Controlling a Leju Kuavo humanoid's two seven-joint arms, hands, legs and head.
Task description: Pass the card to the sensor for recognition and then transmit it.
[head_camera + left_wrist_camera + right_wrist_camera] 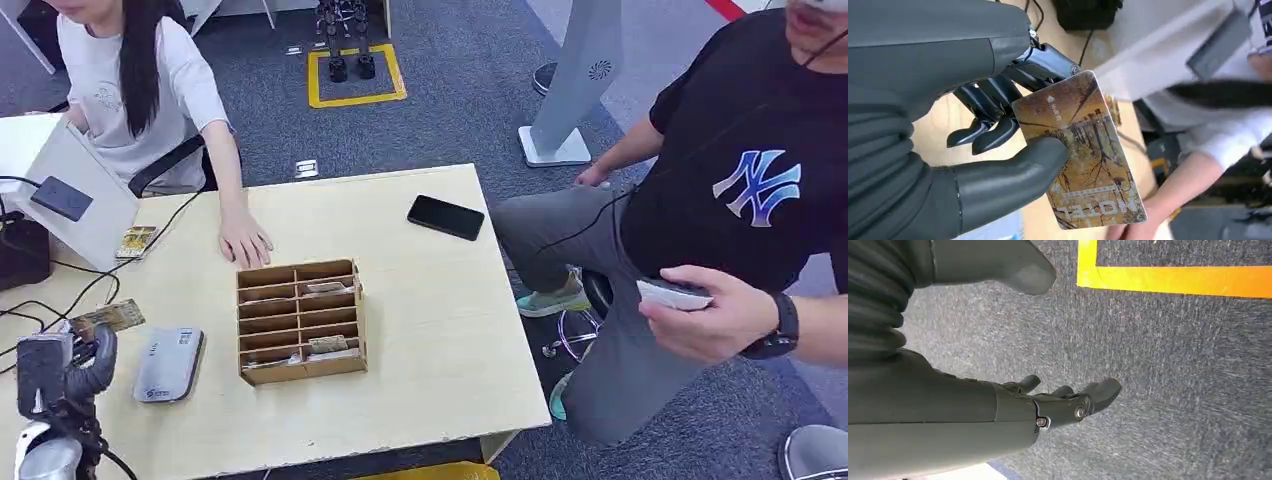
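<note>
My left hand [85, 355] hovers over the table's left front part and pinches a brown hotel card [108, 318] between thumb and fingers. Up close, the card [1083, 150] shows a tree picture and the word HOTEL, with the thumb [1018, 167] pressed on its face. The grey card sensor [168, 364] lies flat on the table just right of that hand. My right hand [1048, 400] hangs over grey carpet, its fingers apart and nothing in it.
A wooden compartment box [300, 320] with several cards stands mid-table. A black phone [446, 217] lies at the far right. A person's hand [244, 238] rests behind the box. A white stand [75, 195] and another card [136, 240] are at far left. A seated person [720, 220] holds a white device.
</note>
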